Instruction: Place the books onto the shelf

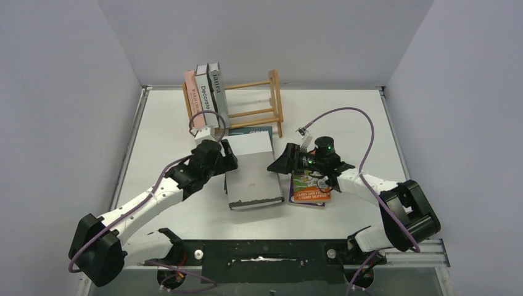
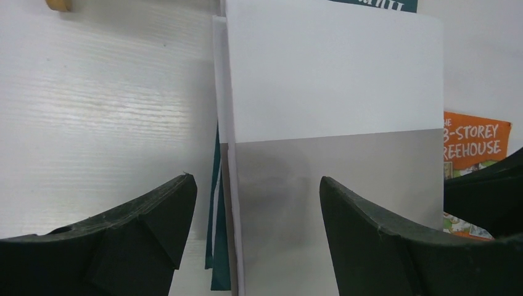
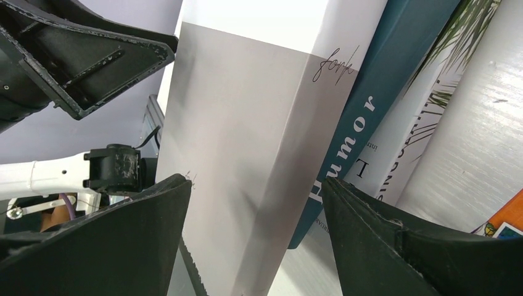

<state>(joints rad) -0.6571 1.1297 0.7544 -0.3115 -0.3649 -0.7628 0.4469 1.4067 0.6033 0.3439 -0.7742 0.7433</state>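
Three books, pink, grey-and-white "Decorate" and grey, stand at the left end of the light-wood shelf. A stack lies mid-table: a grey-and-white book on top, the teal "Humor" book and a white palm-leaf book beneath. An orange paperback lies to its right. My left gripper is open, its fingers straddling the top book's left edge without touching. My right gripper is open around that book's right side.
The shelf's right half holds no books. The orange paperback lies partly under the right arm. White walls close in the table on the left, the back and the right. The left gripper's fingers show across the stack in the right wrist view.
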